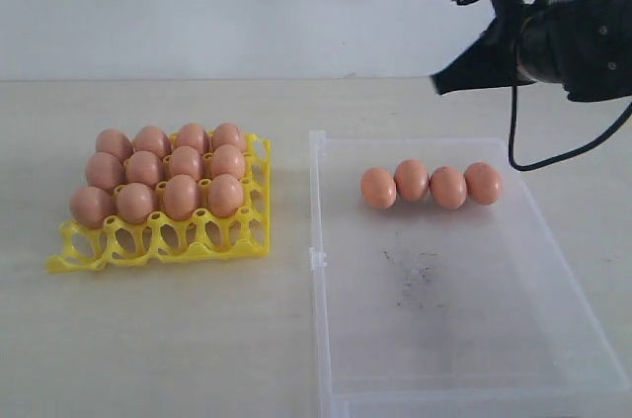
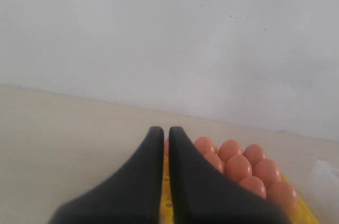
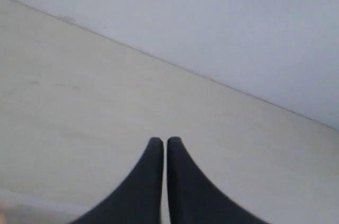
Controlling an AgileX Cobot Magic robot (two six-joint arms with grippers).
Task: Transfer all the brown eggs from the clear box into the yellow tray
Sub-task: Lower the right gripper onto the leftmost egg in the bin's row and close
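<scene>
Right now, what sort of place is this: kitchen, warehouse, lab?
Probably a robot lab test bench: a pale tabletop against a blank white wall, a black robot arm, and staged props, a bright yellow plastic egg tray and a clear plastic box holding matte brown eggs.

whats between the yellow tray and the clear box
Nothing stands there. In the exterior view only a bare strip of table separates the yellow tray from the clear box.
</scene>
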